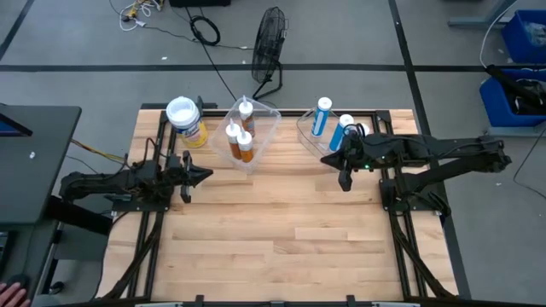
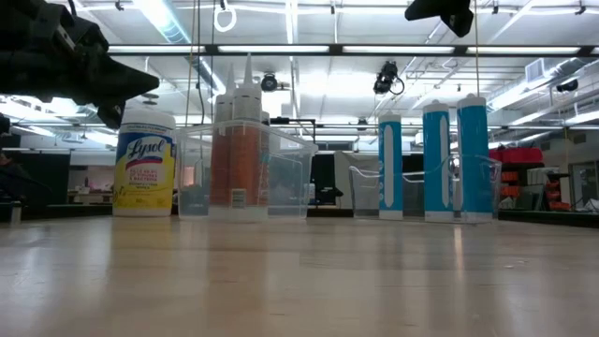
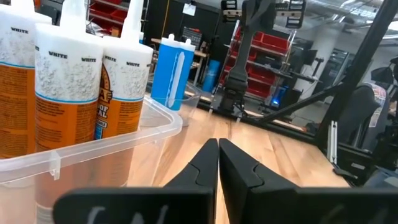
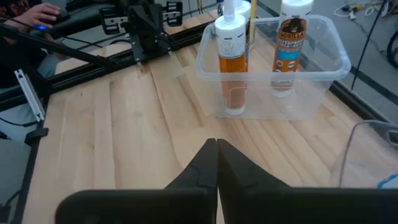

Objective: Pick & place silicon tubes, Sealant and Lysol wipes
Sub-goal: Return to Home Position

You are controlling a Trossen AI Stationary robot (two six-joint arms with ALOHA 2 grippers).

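**Now the wipes can stands outside the bins**

Biggest of all is the wooden table (image 1: 281, 230), and both dark arms reach over it. At the back stand two clear bins. The left bin (image 1: 275, 113) holds three orange tubes (image 1: 233, 136). The right bin (image 1: 304, 130) holds the blue tubes (image 1: 322, 117). The yellow wipes can (image 1: 186, 119) stands upright on the table at the back left corner. It is just beside the left bin, not in it.

The can looks fat, round and hard. I think it is a bit heavy, because wet wipes fill it. Its shiny label may be slippery. The best place to hold it is probably around the middle of the yellow part, under the wide white lid. A claw would have to open very wide for that. A grab on the lid could pop it off.

The tubes are thin and stiff, and they could tip over easily. Their fat middle looks safer to hold than the skinny white tip.

The left claw (image 3: 218, 144) hangs above the table near the can. Its two fingers are pressed together and hold nothing. The right claw (image 4: 216, 144) hangs just beside the right bin, closed tight too, with nothing in it.
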